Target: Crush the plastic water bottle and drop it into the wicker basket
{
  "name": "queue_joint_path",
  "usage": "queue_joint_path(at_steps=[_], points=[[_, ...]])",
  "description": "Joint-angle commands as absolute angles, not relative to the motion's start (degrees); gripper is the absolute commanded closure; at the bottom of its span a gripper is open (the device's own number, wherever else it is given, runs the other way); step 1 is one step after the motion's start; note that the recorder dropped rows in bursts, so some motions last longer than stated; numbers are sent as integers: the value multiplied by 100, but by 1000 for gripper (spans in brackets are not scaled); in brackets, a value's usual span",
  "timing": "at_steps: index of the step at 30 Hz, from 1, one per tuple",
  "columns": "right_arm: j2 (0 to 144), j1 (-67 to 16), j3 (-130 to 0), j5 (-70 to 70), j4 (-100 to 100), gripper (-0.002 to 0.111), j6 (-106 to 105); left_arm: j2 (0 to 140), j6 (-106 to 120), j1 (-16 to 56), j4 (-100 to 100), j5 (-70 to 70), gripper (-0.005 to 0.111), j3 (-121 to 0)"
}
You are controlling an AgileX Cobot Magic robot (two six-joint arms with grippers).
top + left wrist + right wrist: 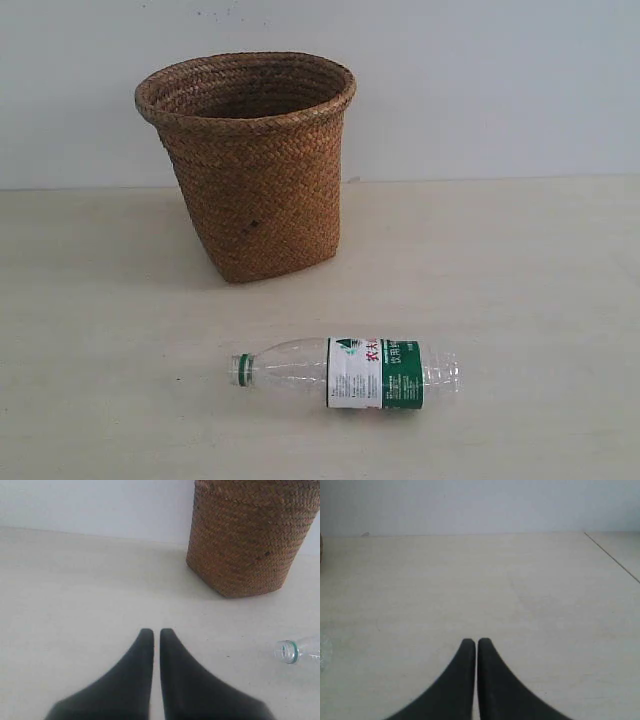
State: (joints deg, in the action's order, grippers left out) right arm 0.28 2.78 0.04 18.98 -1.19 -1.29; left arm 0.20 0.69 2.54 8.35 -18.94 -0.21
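Note:
The plastic water bottle (345,373) lies on its side on the table, neck with green ring to the left, uncrushed; its open mouth shows in the left wrist view (292,651). The wicker basket (250,160) stands upright behind it, and its lower wall fills a corner of the left wrist view (250,540). Neither arm appears in the exterior view. My left gripper (156,631) is shut and empty over bare table, well apart from the bottle. My right gripper (477,641) is also shut and empty, with a clear blur at that frame's edge.
The pale wooden table (520,270) runs back to a white wall (480,80). A seam or table edge (612,557) crosses one corner of the right wrist view.

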Motion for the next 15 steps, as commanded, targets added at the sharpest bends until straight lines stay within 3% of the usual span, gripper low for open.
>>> queue_joint_path(at_steps=[1,15], points=[[0,304,0,1888,-110,108,-139,0,93,236,803,-1807,103,0],[0,304,0,1888,-110,108,-139,0,-142,255,1359,-529,103,-113]])
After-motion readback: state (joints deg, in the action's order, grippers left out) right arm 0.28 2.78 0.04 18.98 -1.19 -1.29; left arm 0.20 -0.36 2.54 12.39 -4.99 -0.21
